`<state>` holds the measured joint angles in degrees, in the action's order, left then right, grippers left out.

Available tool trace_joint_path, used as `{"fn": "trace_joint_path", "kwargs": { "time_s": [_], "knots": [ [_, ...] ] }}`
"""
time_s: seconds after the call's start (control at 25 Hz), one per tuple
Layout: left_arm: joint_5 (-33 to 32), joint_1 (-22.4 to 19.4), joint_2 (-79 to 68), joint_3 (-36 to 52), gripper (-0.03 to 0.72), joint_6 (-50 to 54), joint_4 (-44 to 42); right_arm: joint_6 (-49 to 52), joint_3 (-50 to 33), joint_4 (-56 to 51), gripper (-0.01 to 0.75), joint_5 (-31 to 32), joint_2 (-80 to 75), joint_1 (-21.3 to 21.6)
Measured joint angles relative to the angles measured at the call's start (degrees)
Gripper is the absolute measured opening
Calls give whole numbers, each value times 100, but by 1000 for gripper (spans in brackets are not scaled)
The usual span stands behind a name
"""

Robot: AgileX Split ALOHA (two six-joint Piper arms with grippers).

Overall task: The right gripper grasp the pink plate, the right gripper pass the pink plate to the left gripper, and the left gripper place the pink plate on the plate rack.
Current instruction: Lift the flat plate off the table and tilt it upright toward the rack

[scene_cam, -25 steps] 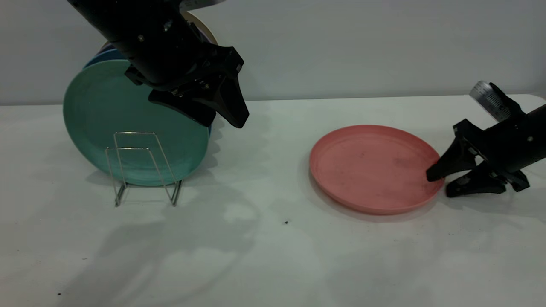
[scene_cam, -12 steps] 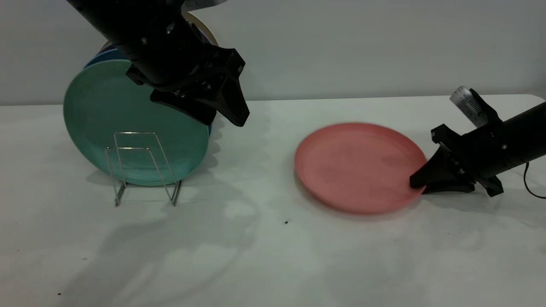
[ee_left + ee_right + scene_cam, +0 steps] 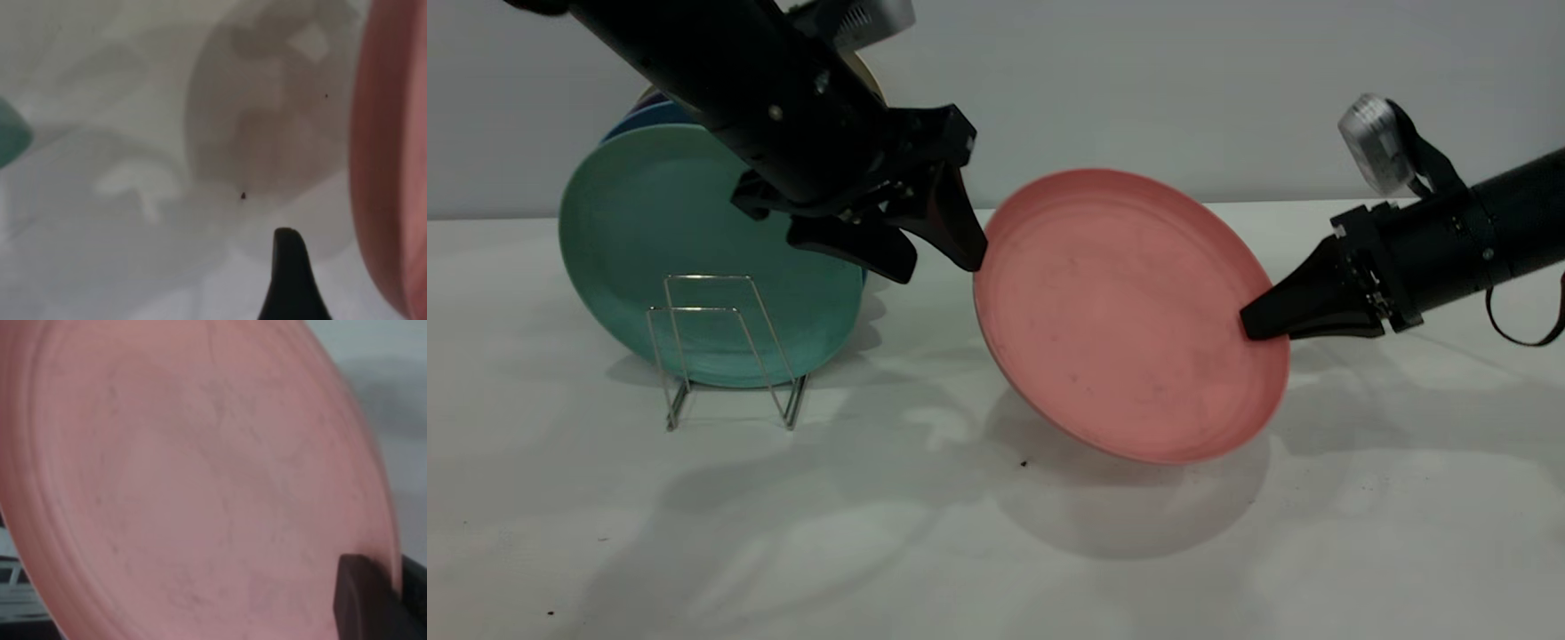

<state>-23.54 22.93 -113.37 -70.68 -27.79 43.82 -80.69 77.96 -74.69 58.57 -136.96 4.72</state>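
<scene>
Salmon-pink, the pink plate [image 3: 1129,316] hangs tilted above the table [image 3: 996,533], pinched at one rim by the right gripper [image 3: 1249,322], its far rim beside the spread-fingered left gripper [image 3: 938,262], so an off-line closure could knock it loose.

A plain pale wall [image 3: 1227,80] behind; white table [image 3: 996,551], mottled with soft shadows.
</scene>
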Motion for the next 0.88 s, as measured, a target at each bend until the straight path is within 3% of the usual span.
{"fn": "trace_joint_path", "kwargs": {
  "time_s": [0.4, 0.52, 0.76, 0.88],
  "knots": [
    [404, 175, -455, 0, 508, -582, 1108, 0, 0, 158, 19, 76, 130, -196],
    [445, 189, -464, 0, 420, -762, 1305, 0, 0, 158, 19, 80, 130, -196],
    [480, 189, -464, -5, 154, -952, 1411, 0, -6, 160, 19, 101, 130, -274],
    [480, 189, -464, -5, 87, -1024, 1431, 0, -6, 171, 19, 67, 130, -312]
  ]
}}
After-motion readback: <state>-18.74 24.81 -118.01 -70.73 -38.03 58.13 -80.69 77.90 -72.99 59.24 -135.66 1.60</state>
